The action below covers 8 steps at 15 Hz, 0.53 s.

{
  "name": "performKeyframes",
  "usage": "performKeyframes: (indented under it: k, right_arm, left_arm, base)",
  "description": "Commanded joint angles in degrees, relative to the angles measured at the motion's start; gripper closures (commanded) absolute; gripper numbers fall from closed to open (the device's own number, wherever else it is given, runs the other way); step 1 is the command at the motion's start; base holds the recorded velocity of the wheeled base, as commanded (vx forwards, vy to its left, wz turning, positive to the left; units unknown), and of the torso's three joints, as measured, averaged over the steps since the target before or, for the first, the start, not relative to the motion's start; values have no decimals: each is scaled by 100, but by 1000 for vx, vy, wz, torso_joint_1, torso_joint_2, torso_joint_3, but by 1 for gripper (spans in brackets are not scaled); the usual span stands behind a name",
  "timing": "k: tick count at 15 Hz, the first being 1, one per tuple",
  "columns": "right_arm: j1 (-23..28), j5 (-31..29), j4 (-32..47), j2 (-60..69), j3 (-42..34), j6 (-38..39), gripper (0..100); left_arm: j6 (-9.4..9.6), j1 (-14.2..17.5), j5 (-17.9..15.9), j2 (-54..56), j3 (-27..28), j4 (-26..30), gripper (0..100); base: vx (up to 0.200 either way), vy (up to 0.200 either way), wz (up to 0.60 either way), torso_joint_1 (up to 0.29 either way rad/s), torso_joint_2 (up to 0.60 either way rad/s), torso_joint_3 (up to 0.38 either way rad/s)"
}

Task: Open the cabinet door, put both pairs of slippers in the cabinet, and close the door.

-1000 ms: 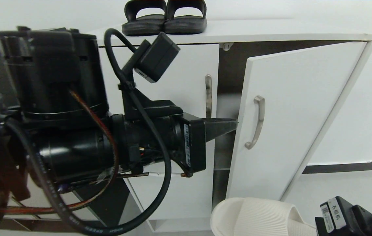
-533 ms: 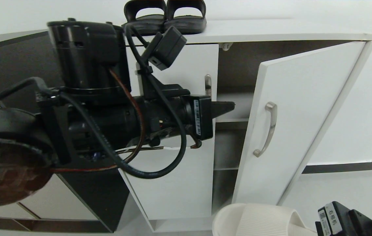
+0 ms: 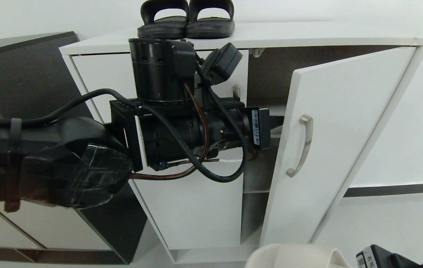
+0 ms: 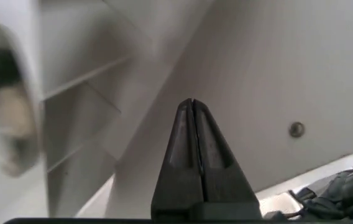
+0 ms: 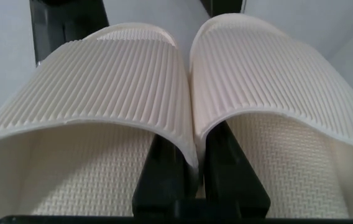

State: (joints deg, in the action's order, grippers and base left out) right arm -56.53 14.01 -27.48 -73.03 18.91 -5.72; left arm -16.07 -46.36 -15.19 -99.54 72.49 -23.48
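Two pairs to stow, none inside yet. The cabinet [image 3: 308, 35] stood w/ its right-hand door [image 3: 345, 123] swung partway open and its left-hand door [image 3: 193, 208] shut. My L gripper [image 4: 192, 103] sat at the gap in the cabinet front, fingers pressed tight together w/ nothing between them. Its tip was tucked behind the open door's free edge, on the inner face; couldn't tell if it touched.

I judged the step in hand as door-opening, mostly done. The opening looked narrow for a pair carried side by side.

Black slippers [image 3: 187, 20] sat on top of the cabinet, not yet picked up. White slippers [image 5: 102, 81] were clamped in my R gripper [image 5: 196, 171], fingers squeezing the two inner walls together. They were held low in front of the cabinet, below the open door's bottom corner.

Next move, prob: sweep the L gripper outward to push the door wider, then pull that arm clear of the opening. After that, bring the R gripper in level w/ a shelf [image 3: 250, 191].

Risk: my L arm blocked the gap, and the pair could clip the door edge.
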Motion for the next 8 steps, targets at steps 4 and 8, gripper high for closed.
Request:
performKeyframes:
  k: [4,8]
  right_arm:
    - [-324,23,-3,272,-441,-632,100]
    - [-245,6,-38,123,-265,-562,100]
  left_arm:
    - [-116,-769,201,277,-411,1,100]
    - [-160,-989,209,277,-384,-16,100]
  base:
    - [-200,0,0,1,1,2]
    - [-200,0,0,-6,0,8]
